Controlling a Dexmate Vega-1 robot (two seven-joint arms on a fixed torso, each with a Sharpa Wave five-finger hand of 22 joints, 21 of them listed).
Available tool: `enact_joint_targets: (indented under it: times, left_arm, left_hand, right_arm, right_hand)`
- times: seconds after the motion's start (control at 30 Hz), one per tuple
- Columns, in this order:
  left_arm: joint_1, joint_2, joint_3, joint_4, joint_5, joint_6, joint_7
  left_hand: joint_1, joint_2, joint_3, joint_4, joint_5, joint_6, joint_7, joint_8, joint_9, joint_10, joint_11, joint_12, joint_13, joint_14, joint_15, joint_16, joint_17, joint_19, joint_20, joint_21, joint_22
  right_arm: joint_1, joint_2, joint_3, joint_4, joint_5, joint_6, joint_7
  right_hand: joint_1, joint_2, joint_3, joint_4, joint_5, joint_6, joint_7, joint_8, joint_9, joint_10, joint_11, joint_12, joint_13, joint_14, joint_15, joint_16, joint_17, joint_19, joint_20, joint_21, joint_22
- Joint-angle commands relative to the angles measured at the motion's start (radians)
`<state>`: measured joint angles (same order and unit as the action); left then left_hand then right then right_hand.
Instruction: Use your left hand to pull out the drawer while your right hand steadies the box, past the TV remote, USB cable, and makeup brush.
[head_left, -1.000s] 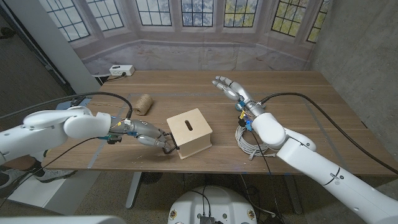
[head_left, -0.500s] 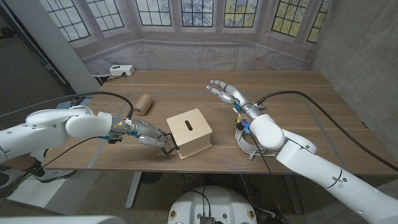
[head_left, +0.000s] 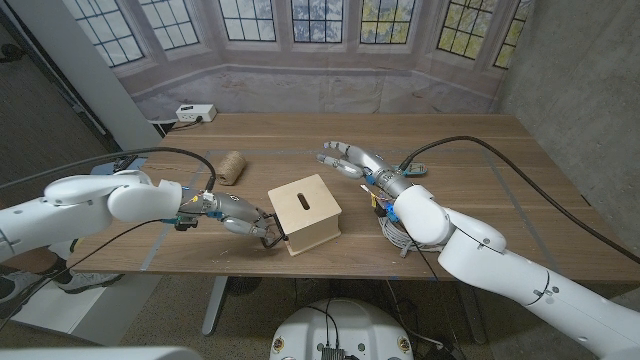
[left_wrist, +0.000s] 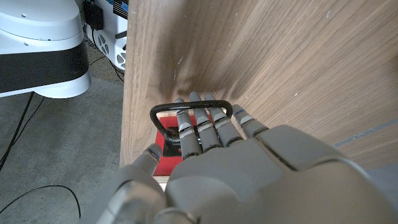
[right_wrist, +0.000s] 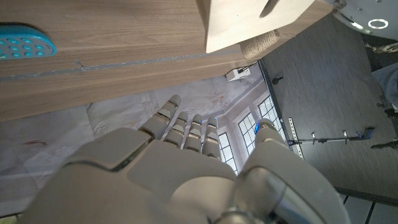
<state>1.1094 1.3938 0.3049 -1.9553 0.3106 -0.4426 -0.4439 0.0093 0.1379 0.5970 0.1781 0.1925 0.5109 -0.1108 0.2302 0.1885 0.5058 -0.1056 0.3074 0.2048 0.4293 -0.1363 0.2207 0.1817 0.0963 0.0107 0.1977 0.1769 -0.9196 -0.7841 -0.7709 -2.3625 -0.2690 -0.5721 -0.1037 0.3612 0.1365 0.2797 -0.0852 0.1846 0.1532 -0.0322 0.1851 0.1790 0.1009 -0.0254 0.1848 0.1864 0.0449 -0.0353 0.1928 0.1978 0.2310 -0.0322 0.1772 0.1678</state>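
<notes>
Head view: the wooden box (head_left: 305, 213) is seen near the table's (head_left: 500, 150) front edge, with the left hand (head_left: 243, 217) at its front-left face, fingers (left_wrist: 198, 127) hooked through the black wire drawer handle (left_wrist: 189, 107). The right hand (head_left: 350, 160) is held above the table behind the box, fingers spread, nothing gripped. The bracing step appears to be in hand; next, the right hand should be laid on the box before any pull.
</notes>
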Motion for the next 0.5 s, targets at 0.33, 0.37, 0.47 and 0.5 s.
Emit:
enact_joint_targets:
  times: [0.33,0.37,0.47,0.5]
  left_arm:
    - [-0.053,-0.025,0.049,0.019,-0.005,-0.006,-0.021]
    - [-0.056,-0.026,0.051,0.021,-0.004,-0.009,-0.021]
    - [-0.061,-0.029,0.055,0.026,-0.004,-0.012,-0.023]
    - [-0.064,-0.030,0.057,0.027,-0.001,-0.014,-0.023]
  left_hand:
    - [-0.004,0.009,-0.006,0.003,0.005,0.007,0.002,-0.009,0.004,0.010,-0.001,-0.008,0.003,0.017,0.003,-0.008,0.003,0.003,0.002,0.002,0.003]
    - [-0.004,0.009,-0.006,0.003,0.005,0.008,0.001,-0.009,0.004,0.012,-0.002,-0.008,0.003,0.018,0.001,-0.008,0.003,0.003,0.001,0.002,0.002]
    - [-0.004,0.009,-0.007,0.004,0.005,0.007,0.002,-0.011,0.004,0.012,0.000,-0.010,0.004,0.017,0.003,-0.010,0.003,0.002,0.003,0.002,0.002]
    - [-0.004,0.009,-0.007,0.004,0.005,0.007,0.002,-0.011,0.004,0.012,-0.001,-0.010,0.004,0.017,0.002,-0.010,0.003,0.003,0.002,0.002,0.002]
  right_arm:
    - [0.073,0.035,-0.173,-0.028,-0.316,-0.182,0.190]
    - [0.075,0.036,-0.176,-0.027,-0.324,-0.180,0.198]
    - [0.078,0.045,-0.190,-0.024,-0.358,-0.192,0.218]
    - [0.080,0.047,-0.195,-0.024,-0.370,-0.194,0.227]
  right_hand:
    - [-0.031,0.004,-0.009,0.014,0.000,-0.014,0.000,-0.003,0.004,-0.016,0.001,-0.003,0.002,-0.014,-0.007,0.004,0.005,-0.017,-0.006,-0.001,0.000]
    - [-0.032,0.004,-0.010,0.015,0.000,-0.014,0.000,-0.003,0.004,-0.016,0.000,-0.003,0.001,-0.014,-0.007,0.004,0.005,-0.017,-0.006,-0.001,0.000]
    - [-0.034,0.004,-0.010,0.016,0.000,-0.015,0.000,-0.003,0.004,-0.017,0.000,-0.003,0.001,-0.015,-0.007,0.004,0.005,-0.018,-0.007,-0.001,0.000]
    - [-0.035,0.005,-0.010,0.017,0.000,-0.016,0.000,-0.003,0.004,-0.018,-0.001,-0.003,0.001,-0.015,-0.008,0.004,0.005,-0.019,-0.007,-0.001,0.000]
